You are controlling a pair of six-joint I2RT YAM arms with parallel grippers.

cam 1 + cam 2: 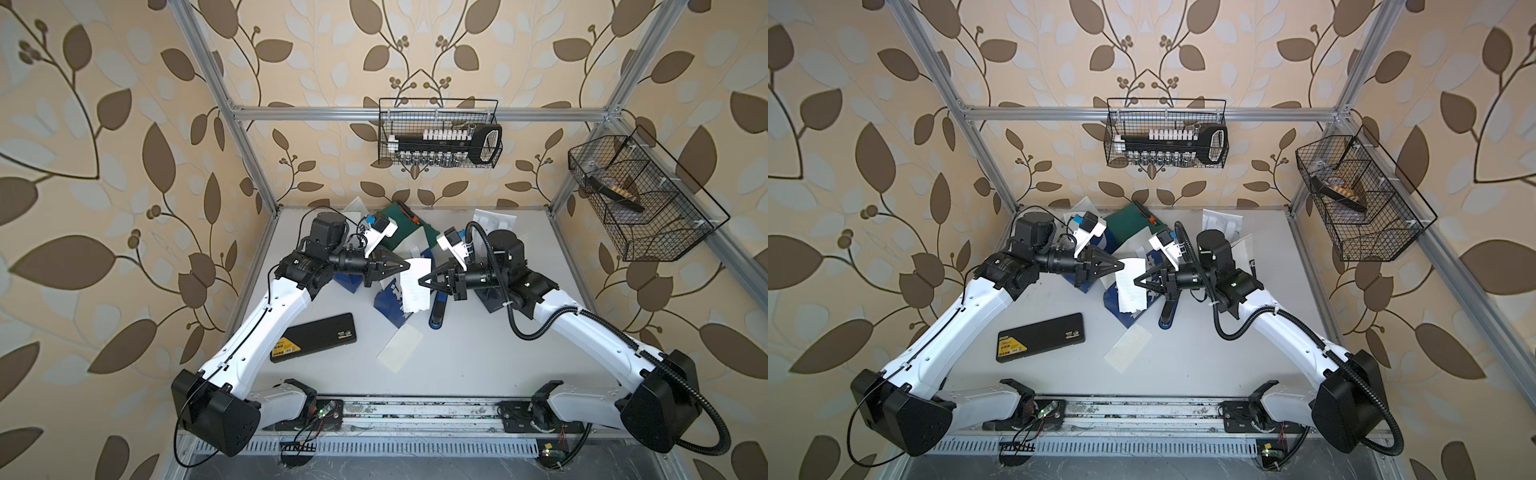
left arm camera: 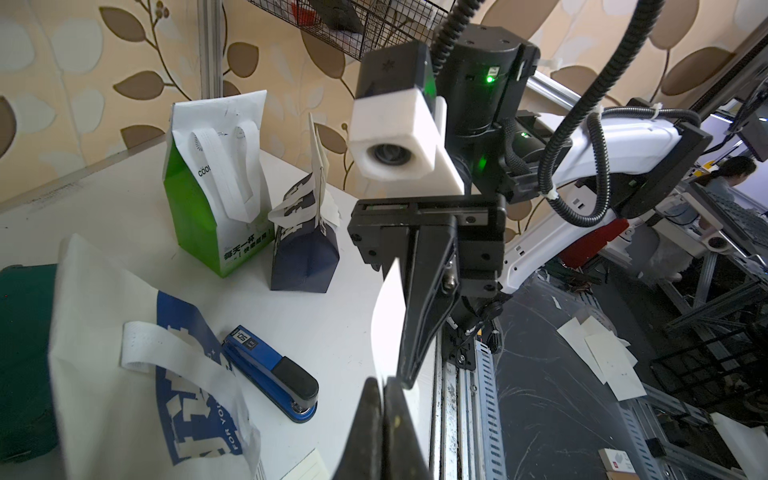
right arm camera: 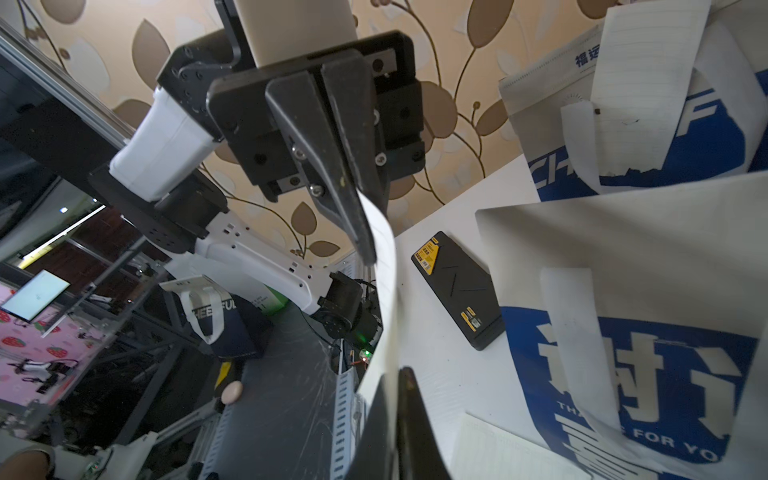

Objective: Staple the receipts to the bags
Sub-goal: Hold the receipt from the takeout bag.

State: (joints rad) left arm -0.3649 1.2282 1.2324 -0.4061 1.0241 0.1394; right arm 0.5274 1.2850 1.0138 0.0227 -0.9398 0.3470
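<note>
Left wrist view shows you the receipt [image 2: 388,324] hanging in the air, your left hand [image 2: 382,388] pressed together on one edge and your right hand [image 2: 409,370] pinching the opposite edge. In a top view, the receipt sits between both hands above a navy bag [image 1: 387,304] standing on the tabletop [image 1: 478,353], the blue stapler [image 1: 436,311] just beside it. A green bag [image 2: 208,216] stands upright farther back.

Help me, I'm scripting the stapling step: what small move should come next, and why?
Probably lower the receipt onto the upright navy bag beneath it. The left gripper and right gripper are both shut on the receipt, it hangs over that bag, and the stapler lies beside the bag, untouched.
</note>
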